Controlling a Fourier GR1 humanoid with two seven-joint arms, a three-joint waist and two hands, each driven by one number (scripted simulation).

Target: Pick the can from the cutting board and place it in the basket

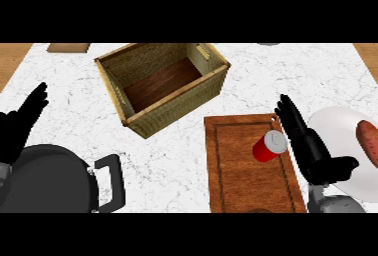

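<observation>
Fingers (294, 122) of right hand (328, 162) stretch straight and together, holding nothing, just beside a red cylindrical can (269, 146) on a wooden board (236, 170), near a square woven basket (177, 107).

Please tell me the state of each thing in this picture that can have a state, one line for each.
can: upright on the cutting board, not held.
basket: open on top, nothing seen inside.
right hand: open, fingers straight, just right of the can.
left hand: open, resting at the left edge.
plate: holds a sweet potato.
pan: nothing seen in it.
</observation>
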